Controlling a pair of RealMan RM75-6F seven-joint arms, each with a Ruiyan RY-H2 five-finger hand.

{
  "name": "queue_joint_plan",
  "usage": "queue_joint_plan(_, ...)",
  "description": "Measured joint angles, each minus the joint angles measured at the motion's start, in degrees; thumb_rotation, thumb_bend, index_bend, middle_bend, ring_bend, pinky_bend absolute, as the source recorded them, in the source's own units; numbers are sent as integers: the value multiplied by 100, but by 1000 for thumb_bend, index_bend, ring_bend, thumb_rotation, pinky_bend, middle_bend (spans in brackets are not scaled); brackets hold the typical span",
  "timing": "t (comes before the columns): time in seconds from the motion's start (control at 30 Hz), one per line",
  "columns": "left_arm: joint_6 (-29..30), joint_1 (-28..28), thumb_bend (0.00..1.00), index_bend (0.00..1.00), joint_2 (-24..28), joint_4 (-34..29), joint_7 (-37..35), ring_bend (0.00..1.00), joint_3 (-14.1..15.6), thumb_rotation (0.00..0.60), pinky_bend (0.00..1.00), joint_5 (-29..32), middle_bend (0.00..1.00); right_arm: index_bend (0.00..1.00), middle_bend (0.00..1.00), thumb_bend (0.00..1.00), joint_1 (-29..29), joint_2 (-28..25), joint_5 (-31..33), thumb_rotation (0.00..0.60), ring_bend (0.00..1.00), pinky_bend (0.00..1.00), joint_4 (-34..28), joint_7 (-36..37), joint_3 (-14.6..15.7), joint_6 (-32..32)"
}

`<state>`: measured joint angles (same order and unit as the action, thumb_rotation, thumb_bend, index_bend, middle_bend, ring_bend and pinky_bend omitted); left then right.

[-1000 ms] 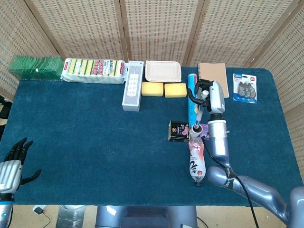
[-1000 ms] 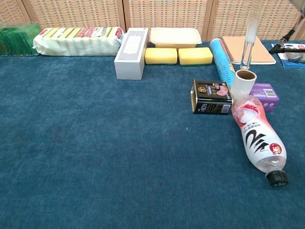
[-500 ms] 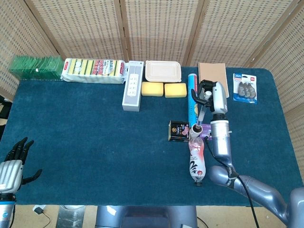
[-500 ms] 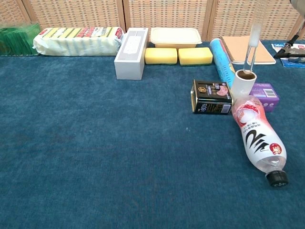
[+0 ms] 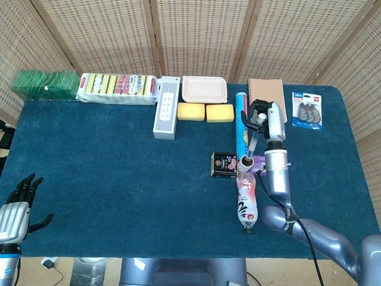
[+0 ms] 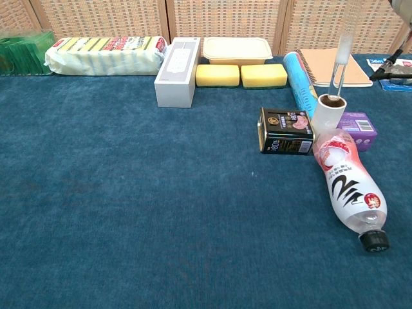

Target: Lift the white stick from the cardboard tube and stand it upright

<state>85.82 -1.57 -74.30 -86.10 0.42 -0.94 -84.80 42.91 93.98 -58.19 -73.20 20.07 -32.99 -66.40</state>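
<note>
My right hand (image 5: 265, 118) pinching white stick (image 6: 341, 58) above cardboard tube (image 6: 329, 113), at bottle's (image 6: 347, 187) 12 o'clock; left hand (image 5: 16, 205) lying open, fingers spread.

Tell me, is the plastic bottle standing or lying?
Lying. The plastic bottle is on its side on the table, its black cap toward the chest camera.

Table cloth (image 6: 129, 212): matt blue, napped fabric. Bottle (image 6: 347, 187): clear glossy plastic, printed label. Cardboard tube (image 6: 329, 113): matt white paper. Right hand (image 5: 265, 119): smooth silver-grey metal. Screen (image 5: 196, 36), top of frame: woven cane.
</note>
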Motion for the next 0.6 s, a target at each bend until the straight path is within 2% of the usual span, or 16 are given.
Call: queue_joint_plan(0.6,-75,-20,195,67,-38,-3,59,0,44,600,154,-20,1,744,1000,411,-138,96,-58,600,1000,1000,155,225,101,-5)
